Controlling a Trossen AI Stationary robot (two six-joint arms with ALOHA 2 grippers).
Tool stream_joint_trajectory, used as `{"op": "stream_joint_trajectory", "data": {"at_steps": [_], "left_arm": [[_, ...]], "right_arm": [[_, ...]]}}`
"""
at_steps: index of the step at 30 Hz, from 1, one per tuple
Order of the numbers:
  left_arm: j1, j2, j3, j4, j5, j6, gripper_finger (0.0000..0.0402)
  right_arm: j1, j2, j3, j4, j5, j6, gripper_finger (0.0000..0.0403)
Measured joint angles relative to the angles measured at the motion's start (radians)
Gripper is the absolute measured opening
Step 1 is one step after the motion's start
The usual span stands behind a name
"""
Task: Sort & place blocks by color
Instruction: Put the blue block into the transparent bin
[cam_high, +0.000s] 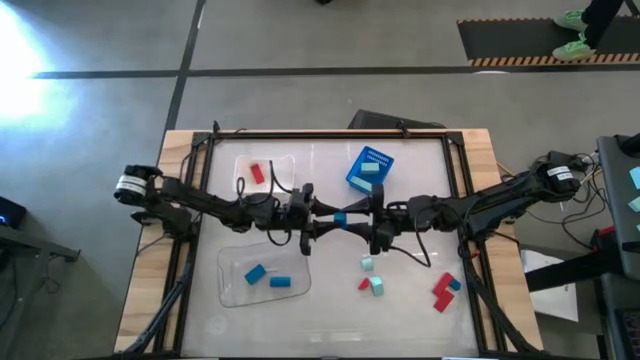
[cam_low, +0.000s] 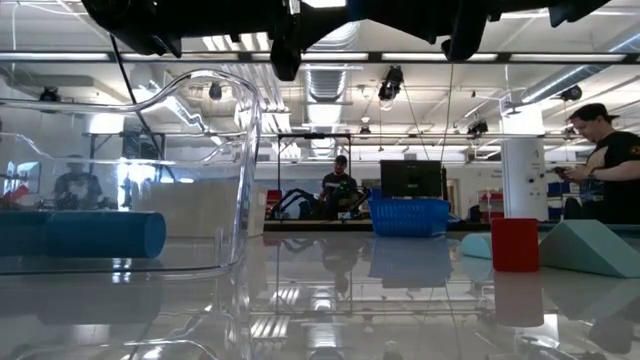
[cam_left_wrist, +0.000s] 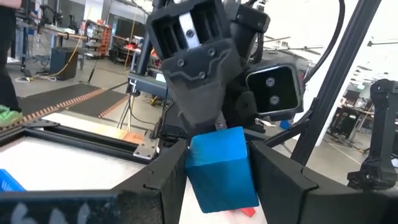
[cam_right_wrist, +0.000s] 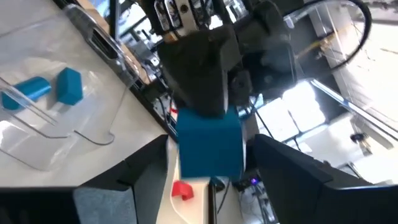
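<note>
1. Nearest, on the right part of the table (cam_high: 330, 335), six blocks are not sorted yet. There is a mint block (cam_high: 367, 264), a red block (cam_high: 364, 285) touching another mint block (cam_high: 377, 286), and a little group of two red blocks (cam_high: 441, 290) with a small blue one (cam_high: 454, 285).
2. Near on the left is a clear tray (cam_high: 228, 290). Two blue blocks (cam_high: 255, 272) lie in it already, so blue looks like it goes here.
3. In the middle, up in the air, the left gripper (cam_high: 322, 216) and the right gripper (cam_high: 360, 219) meet. A blue block (cam_high: 341, 218) is between them. The left gripper is clamped on it. The right gripper is opening to let it go.
4. Farther back on the left, another clear tray (cam_high: 285, 160) holds one red block (cam_high: 257, 173).
5. Farther back in the middle, the blue bin (cam_high: 378, 157) has two mint blocks (cam_high: 370, 168) inside.
6. I think the job is about half done. The held block and the six loose ones are left.
</note>
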Motion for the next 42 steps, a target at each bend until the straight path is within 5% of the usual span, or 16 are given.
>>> {"op": "stream_joint_trajectory", "data": {"at_steps": [4,9,13,23,31,42], "left_arm": [[-0.001,-0.082,0.003,-0.127,-0.042,-0.001,0.0150],[-0.033,-0.211,0.076,-0.654,-0.204,-0.052,0.0150],[-0.078,-0.277,0.183,-1.121,-0.237,-0.194,0.0150],[-0.249,-0.128,0.482,-1.867,-0.173,-0.416,0.0150],[-0.258,0.120,0.575,-2.134,-0.001,-0.380,0.0150],[-0.255,0.221,0.577,-2.154,0.072,-0.352,0.0150]], "right_arm": [[0.006,-0.009,0.001,-0.008,0.062,0.018,0.0227],[0.013,-0.054,0.002,-0.057,0.098,0.041,0.0228],[0.013,-0.103,0.002,-0.119,0.098,0.081,0.0228],[0.012,-0.174,0.002,-0.193,0.098,0.158,0.0228],[0.012,-0.167,0.002,-0.191,0.098,0.167,0.0228],[0.012,-0.164,0.002,-0.192,0.098,0.167,0.0228]]}}
